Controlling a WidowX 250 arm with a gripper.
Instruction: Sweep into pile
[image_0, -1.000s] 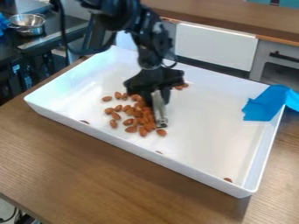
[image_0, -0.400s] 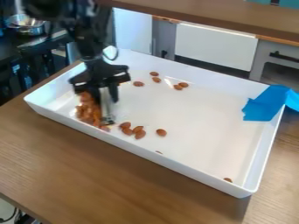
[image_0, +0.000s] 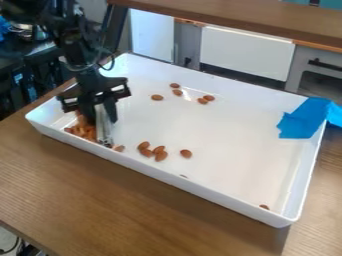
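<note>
Camera view: almond pile (image_0: 83, 131) beside gripper (image_0: 101, 120); some almonds (image_0: 161, 156) well apart

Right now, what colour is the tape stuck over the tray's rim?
The tape is bright blue; it shows best in the camera view.

Camera view: a fixed camera looked down at a slant from above the near side of the brown wood-grain table (image_0: 100, 200), facing across the white rectangular shallow tray (image_0: 167, 176) toward the white flat cabinet panel (image_0: 247, 52) at upper right of the frame. It stood near enough that the tray spanned most of the frame's width, entirely within its edges.
</note>
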